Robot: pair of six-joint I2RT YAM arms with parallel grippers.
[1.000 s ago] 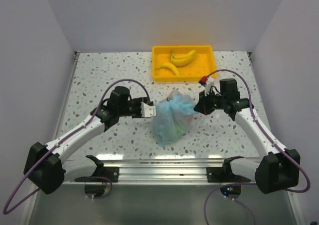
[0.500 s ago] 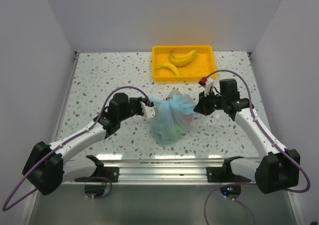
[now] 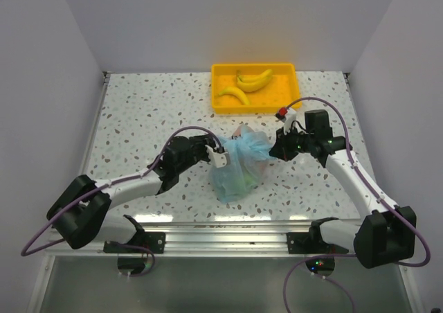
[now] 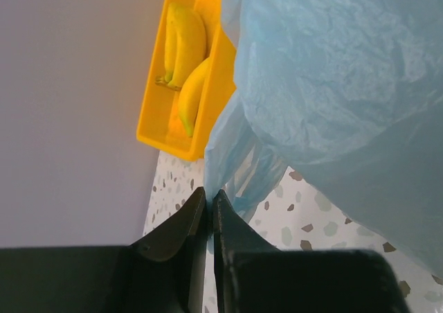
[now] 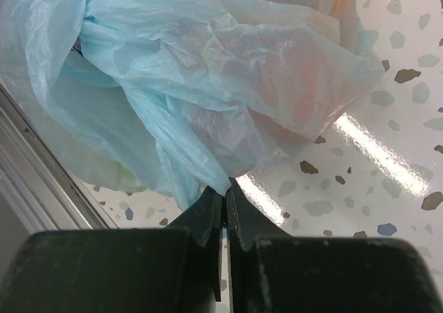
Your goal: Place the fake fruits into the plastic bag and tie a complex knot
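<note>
I see the thin translucent light-blue plastic bag (image 3: 239, 166) bulging on the speckled table (image 3: 138, 112) between both arms, with fruit colours showing faintly through it. My left gripper (image 4: 209, 201) is closing on a fold of its film, and my right gripper (image 5: 225, 190) nips the opposite side. Three curved yellow bananas (image 3: 252, 79) lie in the yellow rectangular tray (image 3: 263, 106) beyond.

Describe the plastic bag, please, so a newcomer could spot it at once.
On the speckled table, look nearer than the yellow tray at the far edge. There the bag sits between the left gripper and the right gripper, both pinching its film. It is a crumpled, light-blue, see-through lump, the only soft thing there.
</note>
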